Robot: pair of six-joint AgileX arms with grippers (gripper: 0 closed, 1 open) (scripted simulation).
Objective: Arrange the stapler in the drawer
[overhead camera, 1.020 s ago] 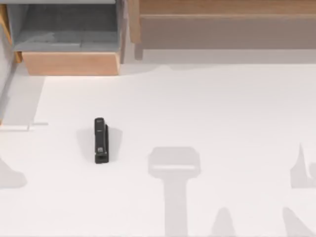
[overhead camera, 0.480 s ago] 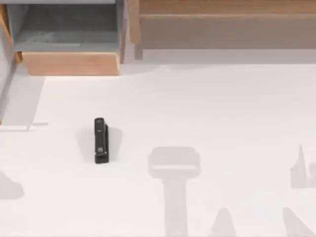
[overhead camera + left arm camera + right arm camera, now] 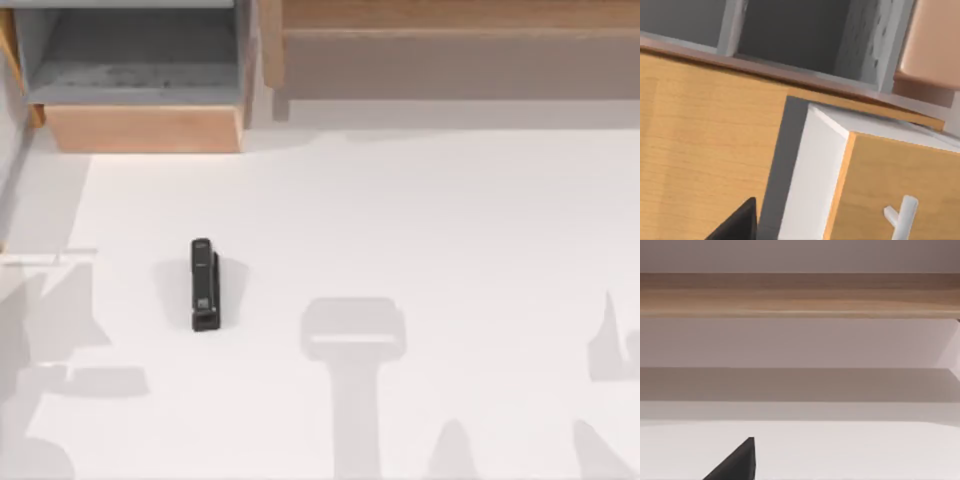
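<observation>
The stapler [image 3: 204, 284] lies flat on the white tabletop [image 3: 450, 220], left of centre, its long side running near to far, with nothing touching it. The drawer [image 3: 140, 128] stands pulled open at the far left corner, grey inside showing behind its tan front panel, well apart from the stapler. To its right, a long wooden shelf unit [image 3: 450, 50] runs along the far edge. In the left wrist view a dark tip of the left tool [image 3: 737, 225] pokes in at the frame's edge, aimed at wooden cabinet panels and a pale handle [image 3: 901, 216]; I cannot tell whether that tool is wide or narrow. The right tool [image 3: 735, 462] likewise shows as a dark tip facing the shelf unit, and its spread cannot be told either. By my reckoning the job is at its opening step: the drawer is ready and the pickup has not begun. Being on the stapler's side, the left arm seems the likely one to reach. The next move calls for coming down over the stapler, tool wide across its narrow width, closing on the middle, then lifting it clear of the front panel and into the grey interior.
</observation>
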